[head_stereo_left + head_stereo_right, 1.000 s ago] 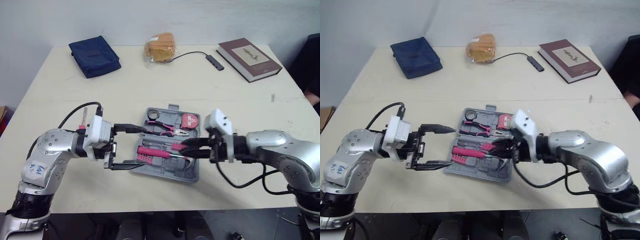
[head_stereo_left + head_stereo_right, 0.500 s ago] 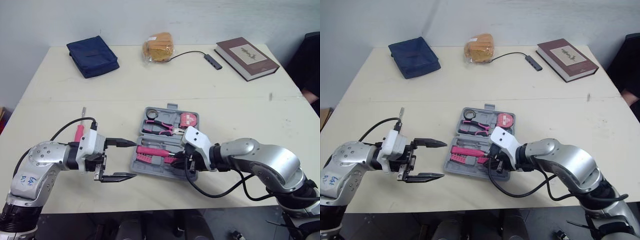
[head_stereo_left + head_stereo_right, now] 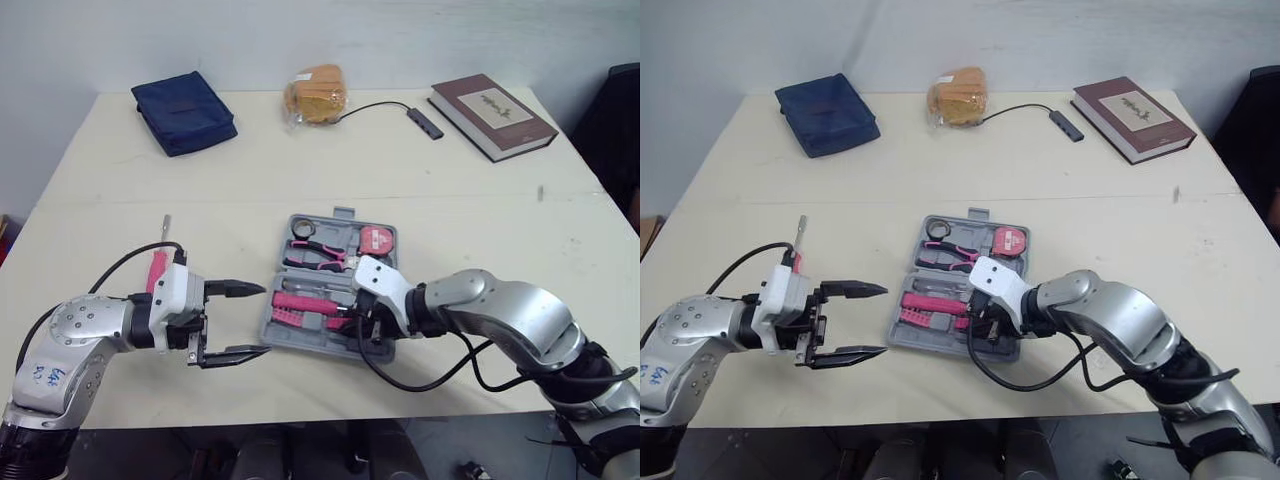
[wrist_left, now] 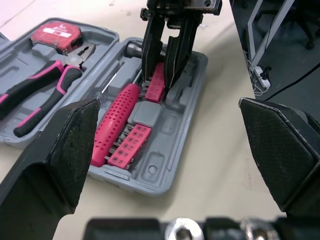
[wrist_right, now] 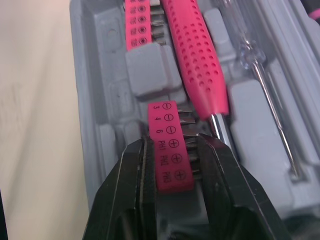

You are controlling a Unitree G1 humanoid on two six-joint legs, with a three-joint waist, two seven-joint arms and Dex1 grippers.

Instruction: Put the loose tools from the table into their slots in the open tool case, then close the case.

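The open grey tool case (image 3: 300, 338) lies at the table's near middle. It holds pink-handled pliers (image 3: 318, 254), a red tape measure (image 3: 376, 240) and a pink driver handle (image 3: 305, 301). My right gripper (image 3: 360, 320) hovers low over the near half of the case, shut on a pink bit strip (image 5: 169, 145) beside the driver's shaft. My left gripper (image 3: 262, 320) stands open just left of the case, apart from it and holding nothing. A loose pink-handled screwdriver (image 3: 157, 266) lies on the table behind my left wrist, partly hidden.
At the back of the table are a blue pouch (image 3: 185, 110), a bagged bread roll (image 3: 318, 93), a small hub on a black cable (image 3: 427, 122) and a dark red book (image 3: 493, 115). A bare stretch of table lies between these and the case.
My left gripper has pulled back from the case's left edge and stays open. My right gripper has moved left over the case's near half, still shut on the pink strip.
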